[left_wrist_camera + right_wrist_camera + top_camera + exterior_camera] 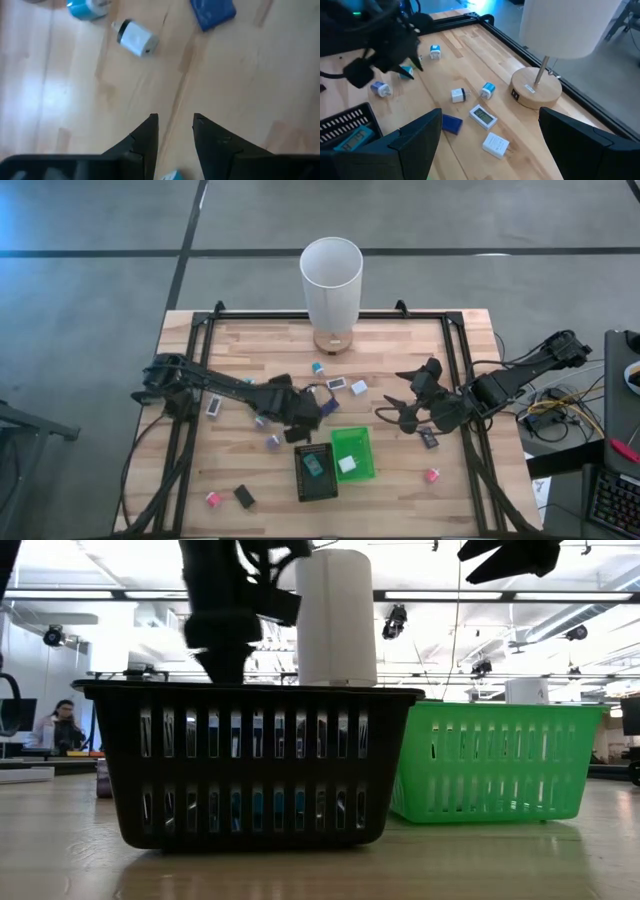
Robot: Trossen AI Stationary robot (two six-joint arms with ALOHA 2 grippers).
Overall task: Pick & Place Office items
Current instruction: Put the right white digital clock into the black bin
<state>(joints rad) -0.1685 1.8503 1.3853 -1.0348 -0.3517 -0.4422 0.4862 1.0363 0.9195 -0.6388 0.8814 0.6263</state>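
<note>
Small office items lie scattered on the wooden table: a white-and-black plug adapter, a blue-and-white one, a dark blue flat piece, a white display block and a white block. A teal item lies in the black tray, a white one in the green tray. My left gripper hovers open at the black tray's far edge, fingers pointing down. A light-blue item shows under it. My right gripper is wide open, right of the green tray.
A tall white lamp stands on a round wooden base at the far middle. Pink items and black ones lie toward the near corners. A black frame edges the table.
</note>
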